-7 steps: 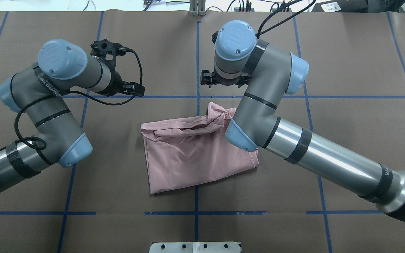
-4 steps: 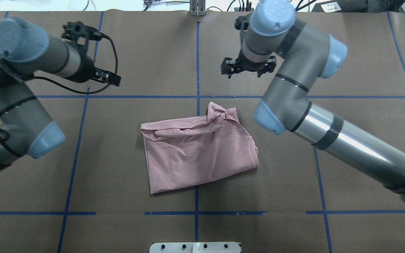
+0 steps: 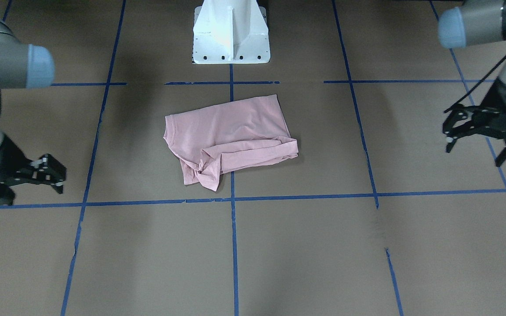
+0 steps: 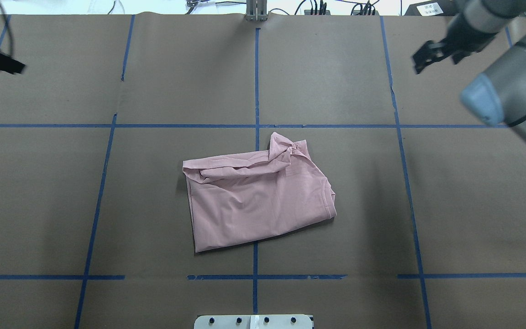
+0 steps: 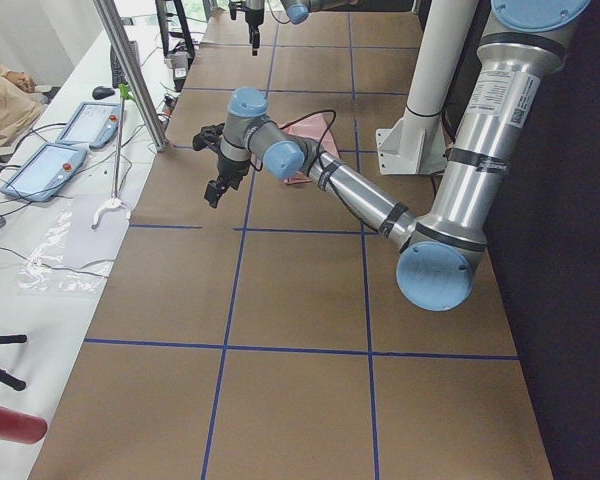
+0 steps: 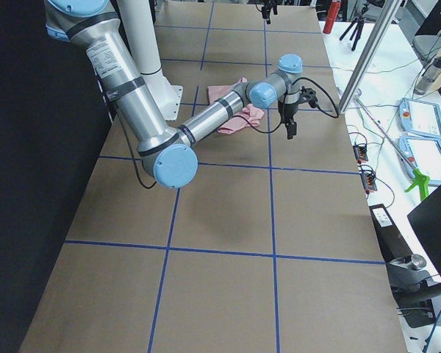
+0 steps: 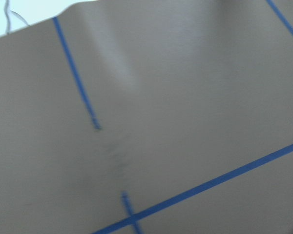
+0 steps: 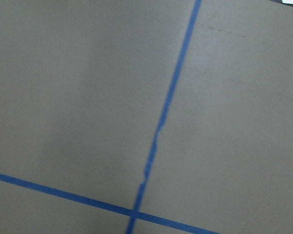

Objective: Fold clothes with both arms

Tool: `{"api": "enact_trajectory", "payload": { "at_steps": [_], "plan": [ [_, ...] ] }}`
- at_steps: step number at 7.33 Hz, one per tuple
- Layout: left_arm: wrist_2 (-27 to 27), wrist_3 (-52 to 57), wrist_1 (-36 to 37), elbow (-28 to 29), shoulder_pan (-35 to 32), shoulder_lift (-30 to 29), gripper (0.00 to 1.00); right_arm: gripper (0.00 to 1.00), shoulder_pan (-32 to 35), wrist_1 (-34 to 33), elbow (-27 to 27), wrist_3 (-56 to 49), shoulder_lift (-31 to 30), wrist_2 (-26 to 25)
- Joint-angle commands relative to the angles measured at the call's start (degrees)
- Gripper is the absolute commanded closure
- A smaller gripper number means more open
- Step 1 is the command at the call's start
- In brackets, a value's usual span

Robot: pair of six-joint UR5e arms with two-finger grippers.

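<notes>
Mostly done: your shirt lies folded compact, one corner bunched. Left gripper and right gripper hang well clear, both spread, empty.

Overhead: the worktop is bare brown paper all round the shirt. The shirt is mid-frame and the only lump on the surface, with a bunched ridge along its upper edge and the rest flat. Approach is open from every side. The right arm hangs over the upper right corner, well apart from the shirt.

Front view: left claw at the right edge, right claw at the left edge. Both have jaws spread and are well clear of centre. White pedestal at top centre blocks the lane behind the shirt; the gap between them is passable.
</notes>
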Motion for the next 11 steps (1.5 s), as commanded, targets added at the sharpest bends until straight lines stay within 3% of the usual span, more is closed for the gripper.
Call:
{"api": "enact_trajectory", "payload": {
  "at_steps": [1,2,3,4,6,7,9,11],
  "plan": [
    [-5.1,13.2,1.1,0.5,-12.8,5.9,0.00,0.00,11.6,-1.0,0.4,-17.6,-10.3,8.1],
    [-4.5,12.7,0.3,-0.7,-14.8,11.9,0.00,0.00,15.0,1.3,1.2,-24.7,-19.6,8.2],
    [-4.5,12.0,0.2,1.1,-15.1,13.3,0.00,0.00,16.9,4.7,1.2,-26.1,-26.4,8.0],
    [-4.2,12.1,0.3,2.0,-15.5,13.7,0.00,0.00,19.2,5.2,1.1,-26.3,-29.3,7.3],
    [-6.0,13.1,0.9,2.3,-19.6,15.0,0.00,0.00,22.2,4.6,0.5,-26.3,-31.5,8.1],
    [-10.8,13.8,1.0,2.4,-19.9,17.5,0.00,0.00,22.8,1.4,1.1,-26.3,-30.7,8.5],
    [-14.5,21.0,5.8,2.2,-22.1,22.6,0.00,0.00,26.4,-10.4,7.5,-26.4,-29.9,7.7],
    [-16.0,21.1,7.0,2.2,-22.2,24.9,0.00,0.00,27.2,-9.0,9.0,-26.4,-33.1,7.7]
  ]
}}
